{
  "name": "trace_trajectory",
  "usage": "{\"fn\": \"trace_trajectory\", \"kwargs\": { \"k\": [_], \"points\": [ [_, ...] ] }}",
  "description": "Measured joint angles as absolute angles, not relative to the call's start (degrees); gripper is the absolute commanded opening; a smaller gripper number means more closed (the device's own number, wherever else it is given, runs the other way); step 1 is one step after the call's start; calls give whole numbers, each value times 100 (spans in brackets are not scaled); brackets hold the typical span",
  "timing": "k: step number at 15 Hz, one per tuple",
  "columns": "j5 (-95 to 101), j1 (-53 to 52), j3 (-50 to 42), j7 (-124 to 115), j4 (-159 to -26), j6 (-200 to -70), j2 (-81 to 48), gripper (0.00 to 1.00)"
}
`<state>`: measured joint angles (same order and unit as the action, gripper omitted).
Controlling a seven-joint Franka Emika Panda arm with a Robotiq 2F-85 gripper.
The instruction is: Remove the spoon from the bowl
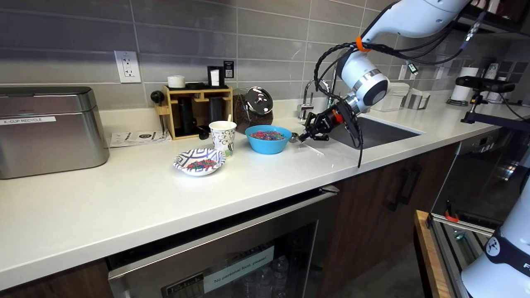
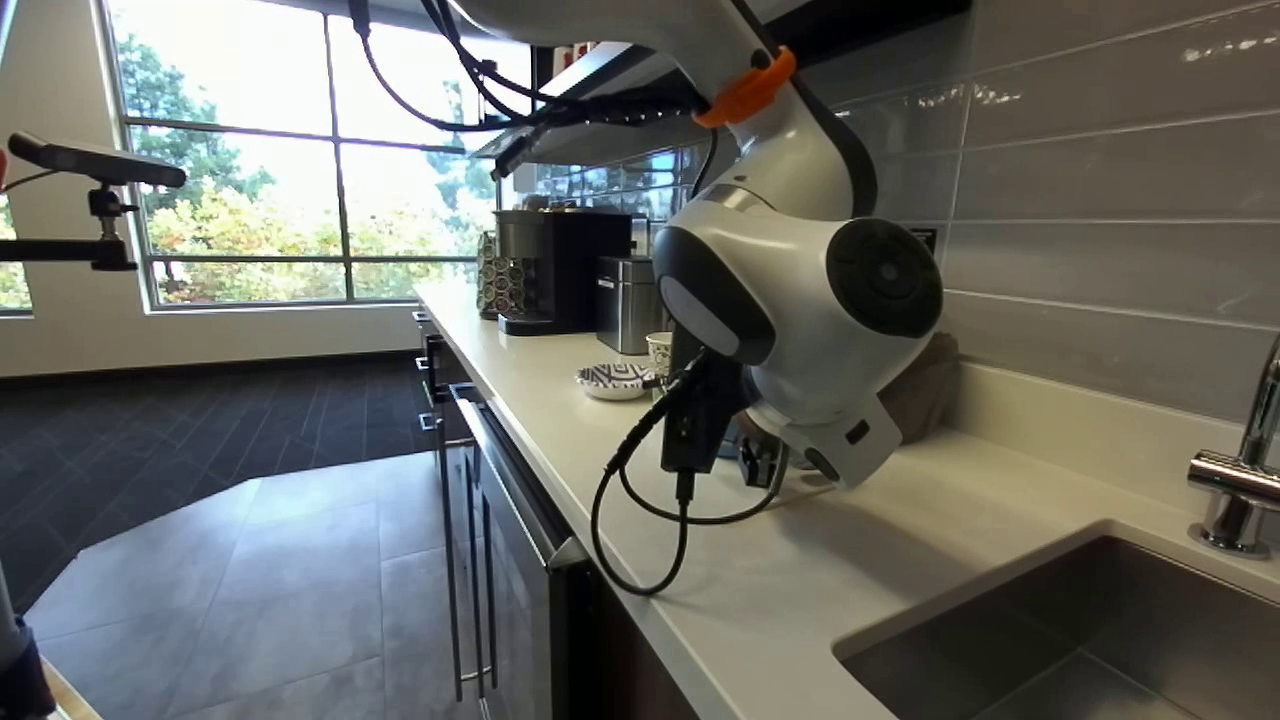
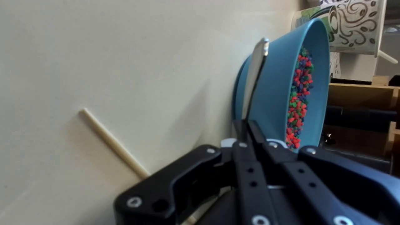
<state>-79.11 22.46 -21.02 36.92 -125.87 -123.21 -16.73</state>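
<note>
clamping the spoon [image 3: 252, 78], the gripper [image 3: 247, 126] pointed the spoon's long axis ahead, just beside the blue bowl [image 3: 275, 84] and outside it; whether touching, i couldn't tell

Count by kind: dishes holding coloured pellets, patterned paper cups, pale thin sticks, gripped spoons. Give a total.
Dishes: 2 (light-blue bowl, patterned white dish)
Paper cup: 1
Sticks: 2 (loose stick, stick poking out of the cup)
Spoon: 1, gripped by the end effector
Total: 6
</note>
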Motion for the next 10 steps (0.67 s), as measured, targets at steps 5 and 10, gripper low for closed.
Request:
{"fn": "trace_trajectory", "kwargs": {
  "k": [5,10],
  "points": [
    [-7934,2257,-2102,3803,-12584,-12321,-1760,23],
    [-7935,2275,-2102,3833,-12580,-12321,-1777,45]
  ]
}}
